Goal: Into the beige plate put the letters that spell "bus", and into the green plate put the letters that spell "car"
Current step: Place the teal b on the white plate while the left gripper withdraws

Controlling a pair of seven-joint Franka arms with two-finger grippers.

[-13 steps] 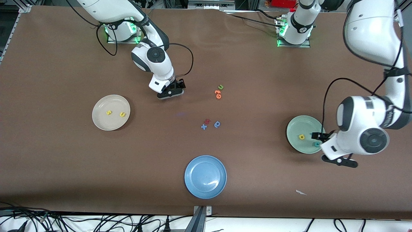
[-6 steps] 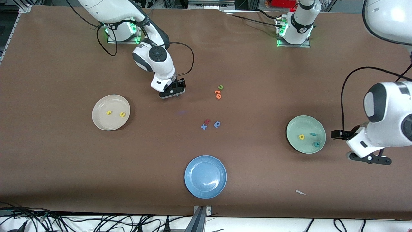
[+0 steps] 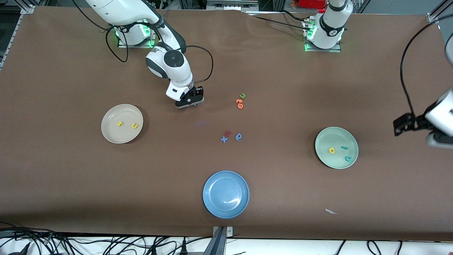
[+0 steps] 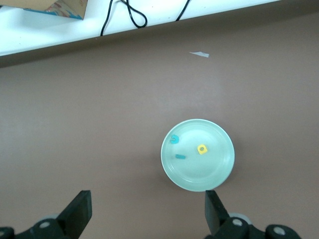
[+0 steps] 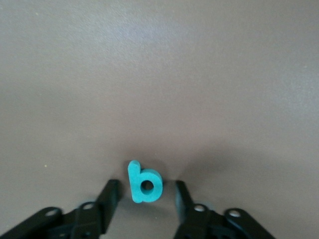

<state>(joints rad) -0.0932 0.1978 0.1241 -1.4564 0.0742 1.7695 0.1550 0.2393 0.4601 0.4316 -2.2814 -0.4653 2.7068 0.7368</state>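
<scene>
The right gripper (image 3: 191, 102) is down at the table, between the beige plate (image 3: 110, 135) and the small cluster of two orange letters (image 3: 240, 103) and a green "u" (image 3: 242, 95). In the right wrist view its two fingers (image 5: 110, 195) stand on either side of the teal "b" (image 5: 144, 182) with a narrow gap on each side, so they are partly closed around the letter but not touching it; the "b" lies flat on the brown table (image 3: 283, 71). The beige plate, toward the right arm's end of the table, holds the yellow "s" (image 3: 119, 124) and the yellow "u" (image 3: 134, 125), side by side and apart. The green plate (image 3: 321, 156), toward the left arm's end, holds the yellow "a" (image 3: 331, 150), the thin teal "r" (image 3: 344, 147) and the teal "c" (image 3: 348, 158), none touching. The left gripper (image 3: 407, 124) hangs in the air over bare table near the green plate, at the edge of the front view; the left wrist view shows its fingers (image 4: 79, 211) spread wide with nothing between them. Near the table's middle lie a blue "x" (image 3: 224, 139), a red letter (image 3: 228, 133) touching it, and a darker blue round letter (image 3: 239, 136) just beside. A blue plate (image 3: 210, 203), nearest the front camera, has nothing in it, and a white scrap (image 3: 331, 211) lies on the table nearer to the camera than the green plate.
</scene>
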